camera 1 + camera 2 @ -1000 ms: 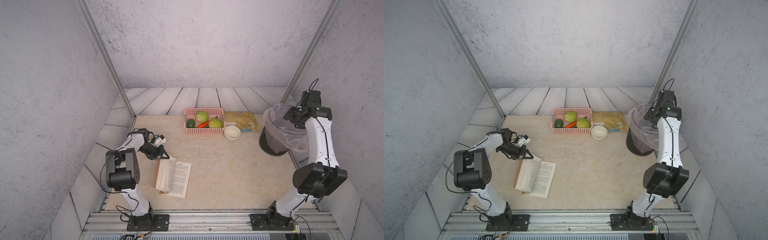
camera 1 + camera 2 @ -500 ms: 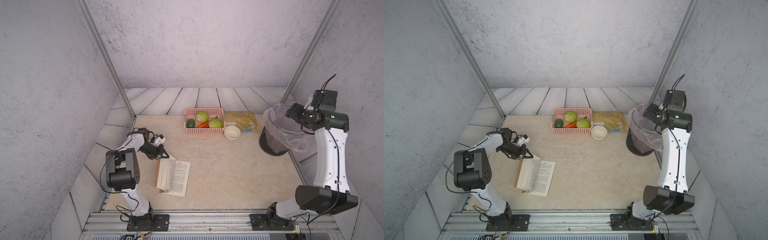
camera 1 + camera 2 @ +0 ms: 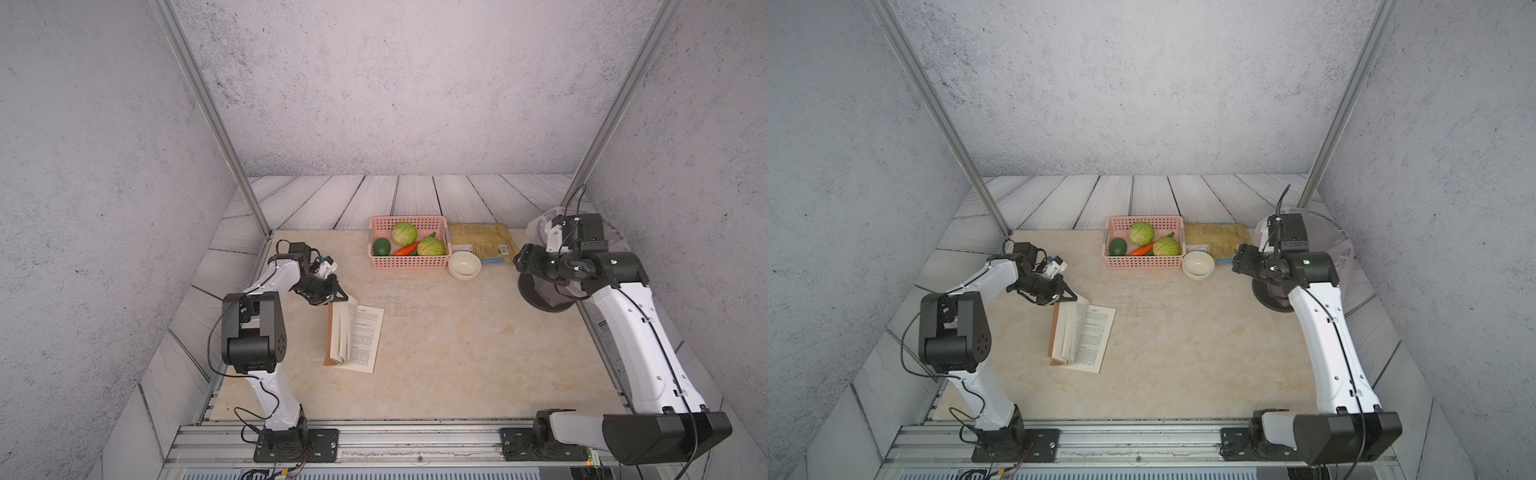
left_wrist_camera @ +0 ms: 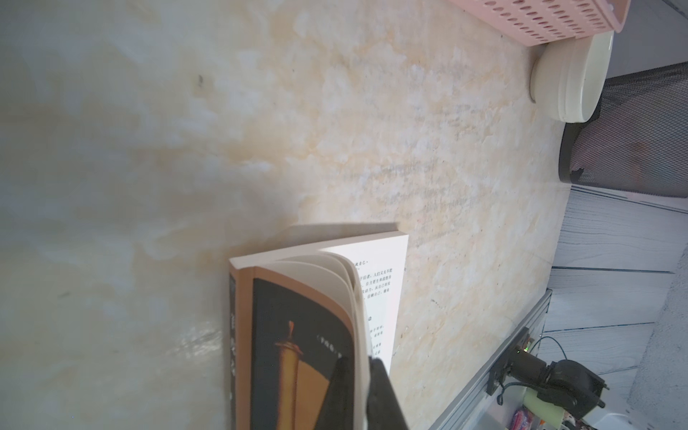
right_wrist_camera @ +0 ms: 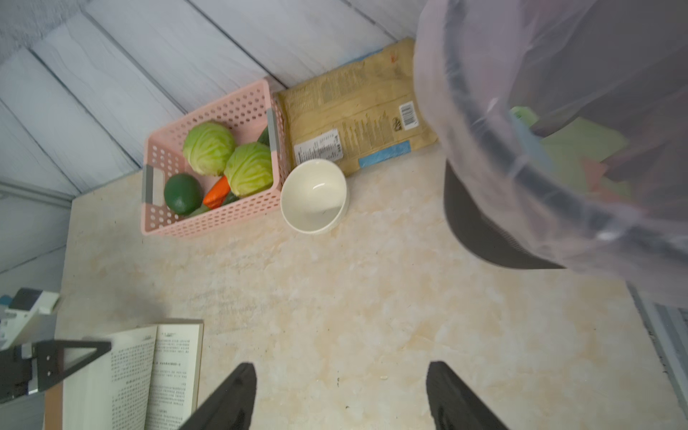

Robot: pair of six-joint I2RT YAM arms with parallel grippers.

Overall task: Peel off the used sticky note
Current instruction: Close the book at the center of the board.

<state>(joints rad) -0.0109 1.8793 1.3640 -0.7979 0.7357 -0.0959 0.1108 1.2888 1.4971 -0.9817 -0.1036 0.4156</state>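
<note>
Grey speckled walls [image 3: 395, 83] enclose a beige marble tabletop [image 3: 457, 353].

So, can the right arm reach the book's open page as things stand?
Probably yes. The right gripper is open and empty beside the bin, and bare table lies between it and the book. The left gripper holds the lifted pages aside, leaving the page free.

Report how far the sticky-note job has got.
Done: coloured paper slips lie inside the lined bin, and the right gripper is open and empty. In hand: the left gripper is shut on the book, holding front pages up. Left: no note shows on the visible pages; whether more remain, I cannot tell.
</note>
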